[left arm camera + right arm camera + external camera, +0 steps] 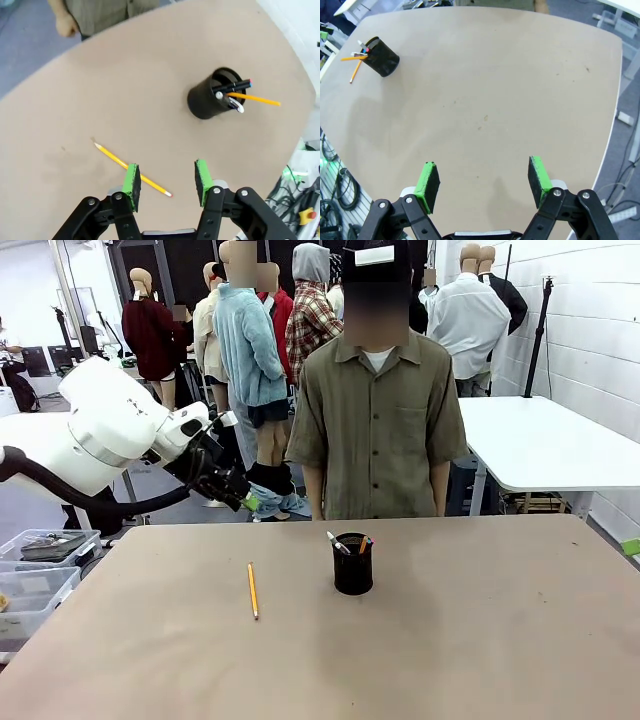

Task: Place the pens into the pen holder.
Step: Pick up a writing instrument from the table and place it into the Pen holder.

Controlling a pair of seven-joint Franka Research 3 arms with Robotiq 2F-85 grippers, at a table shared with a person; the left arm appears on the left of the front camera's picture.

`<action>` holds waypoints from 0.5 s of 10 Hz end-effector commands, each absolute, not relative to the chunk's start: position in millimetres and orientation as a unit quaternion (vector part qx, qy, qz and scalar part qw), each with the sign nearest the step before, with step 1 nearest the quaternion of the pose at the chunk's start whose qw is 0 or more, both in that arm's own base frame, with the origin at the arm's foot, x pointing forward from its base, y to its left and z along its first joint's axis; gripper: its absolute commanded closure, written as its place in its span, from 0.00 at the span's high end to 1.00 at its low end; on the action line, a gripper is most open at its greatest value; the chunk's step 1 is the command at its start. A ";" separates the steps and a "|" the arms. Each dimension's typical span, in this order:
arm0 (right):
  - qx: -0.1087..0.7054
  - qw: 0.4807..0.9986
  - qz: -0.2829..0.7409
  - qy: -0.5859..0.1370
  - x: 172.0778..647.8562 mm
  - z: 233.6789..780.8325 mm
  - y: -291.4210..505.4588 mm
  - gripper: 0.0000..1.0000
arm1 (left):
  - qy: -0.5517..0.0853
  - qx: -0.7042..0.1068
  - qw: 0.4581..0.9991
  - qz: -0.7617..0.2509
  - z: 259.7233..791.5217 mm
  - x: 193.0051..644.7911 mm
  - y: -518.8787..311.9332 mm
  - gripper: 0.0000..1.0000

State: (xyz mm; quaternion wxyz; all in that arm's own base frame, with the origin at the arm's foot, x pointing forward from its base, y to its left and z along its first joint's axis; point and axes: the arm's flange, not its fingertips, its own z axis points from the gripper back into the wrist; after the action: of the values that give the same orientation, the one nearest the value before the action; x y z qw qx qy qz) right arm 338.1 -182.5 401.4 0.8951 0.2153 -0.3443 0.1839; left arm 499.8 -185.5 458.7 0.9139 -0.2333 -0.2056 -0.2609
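Pencil [253, 590] lay flat on the tan table [480, 640], to the left of the black mesh pen holder [352, 566] and clear of it, while a person [377, 410] stood at the far edge. Several other pens [235, 93], dark, yellow-orange and whitish, stood slanted in the pen holder, their ends sticking out above its rim. The left gripper [232, 488] hung raised above the table's left side, its jaws apart and holding nothing. In the left wrist view the pencil ran along the tabletop below, its eraser end showing in the gap between the green pads [131, 180] and its shaft passing behind one of them. The pen holder sat farther out and off to one side. The right gripper [484, 186] was spread wide and empty over bare tabletop, with the pen holder and the pencil well away near the table's far corner in its view.
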 end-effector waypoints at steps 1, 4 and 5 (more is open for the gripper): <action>0.209 0.897 0.192 -0.339 336.8 400.0 -182.2 0.89 | -0.185 -0.198 0.935 -0.229 453.5 512.4 -201.1 0.58; 0.209 0.897 0.192 -0.339 336.8 400.0 -182.2 0.89 | -0.138 -0.102 0.964 -0.202 421.7 511.7 -220.8 0.58; 0.209 0.897 0.192 -0.339 336.8 400.0 -182.2 0.89 | -0.132 -0.079 0.966 -0.207 406.1 513.5 -227.4 0.58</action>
State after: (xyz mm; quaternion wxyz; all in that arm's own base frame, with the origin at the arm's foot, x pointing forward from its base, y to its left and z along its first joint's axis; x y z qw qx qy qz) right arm 338.1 -182.5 401.4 0.8951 0.2153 -0.3443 0.1839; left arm 509.2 -212.4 406.4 0.9606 -0.1075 -0.1477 -0.2095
